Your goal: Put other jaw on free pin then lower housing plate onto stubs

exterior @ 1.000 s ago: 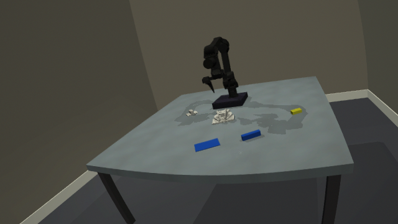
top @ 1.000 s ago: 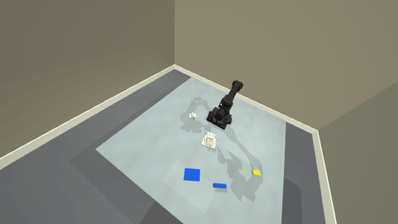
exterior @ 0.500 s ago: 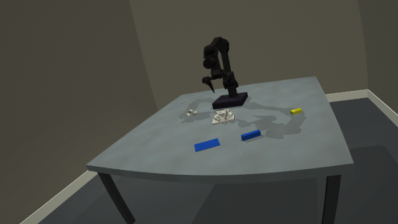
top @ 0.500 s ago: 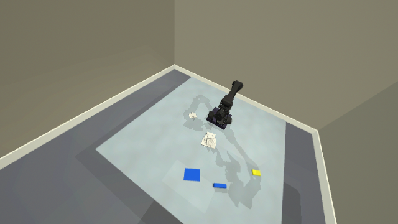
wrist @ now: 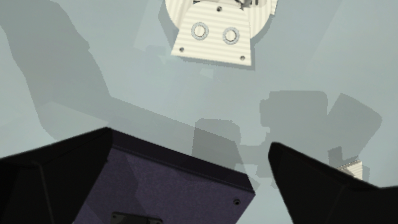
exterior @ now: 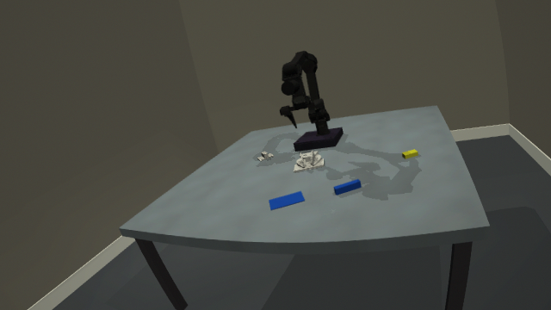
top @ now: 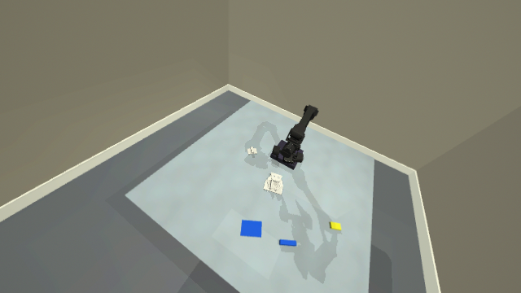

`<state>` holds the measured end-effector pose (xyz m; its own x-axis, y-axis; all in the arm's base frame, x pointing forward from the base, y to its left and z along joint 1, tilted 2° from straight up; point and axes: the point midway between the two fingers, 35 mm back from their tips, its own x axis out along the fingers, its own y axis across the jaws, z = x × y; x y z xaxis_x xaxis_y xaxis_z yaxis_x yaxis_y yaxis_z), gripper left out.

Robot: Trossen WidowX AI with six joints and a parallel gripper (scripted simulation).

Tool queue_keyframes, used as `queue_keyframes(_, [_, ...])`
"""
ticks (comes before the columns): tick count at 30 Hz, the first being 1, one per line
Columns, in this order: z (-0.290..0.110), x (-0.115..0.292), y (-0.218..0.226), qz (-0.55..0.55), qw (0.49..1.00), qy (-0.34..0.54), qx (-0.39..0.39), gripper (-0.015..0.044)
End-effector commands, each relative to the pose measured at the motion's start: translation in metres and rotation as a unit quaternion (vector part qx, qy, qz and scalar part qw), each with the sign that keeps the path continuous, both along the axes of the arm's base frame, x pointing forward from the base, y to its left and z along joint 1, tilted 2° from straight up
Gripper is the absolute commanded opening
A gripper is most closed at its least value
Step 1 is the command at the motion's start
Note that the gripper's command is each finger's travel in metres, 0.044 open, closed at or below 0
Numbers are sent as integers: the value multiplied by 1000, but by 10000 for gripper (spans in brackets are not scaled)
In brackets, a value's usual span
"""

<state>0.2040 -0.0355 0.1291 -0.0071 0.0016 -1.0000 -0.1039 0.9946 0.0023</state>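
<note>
The white gear assembly point(top: 273, 184) point(exterior: 309, 161) point(wrist: 265, 20) stands in front of the arm base, cut off at the top of the wrist view. A trapezoid plate point(wrist: 212, 50) lies on its near side, with a round pin end showing in each of its two rings; it looks flat from above, but I cannot tell if it is fully closed. The jaws are too small or cut off to tell how their teeth meet. A small white piece point(top: 251, 150) point(exterior: 265, 157) point(wrist: 354, 170) lies apart, partly behind a finger. My gripper point(wrist: 193, 143) is open and empty, raised above the table near the arm base.
The dark arm base point(exterior: 318, 139) point(wrist: 165, 175) is below and between the fingers in the wrist view. A flat blue square point(top: 251, 229) point(exterior: 287, 201), a blue bar point(top: 287, 242) point(exterior: 347, 187) and a yellow block point(top: 335, 225) point(exterior: 410, 154) lie farther out on the table.
</note>
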Motion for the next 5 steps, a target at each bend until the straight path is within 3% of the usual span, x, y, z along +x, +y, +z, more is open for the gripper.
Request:
queue_keyframes(1, [0, -1, 0, -1, 1000, 1, 1, 440])
queue_keyframes(5, [0, -1, 0, -1, 1000, 1, 1, 440])
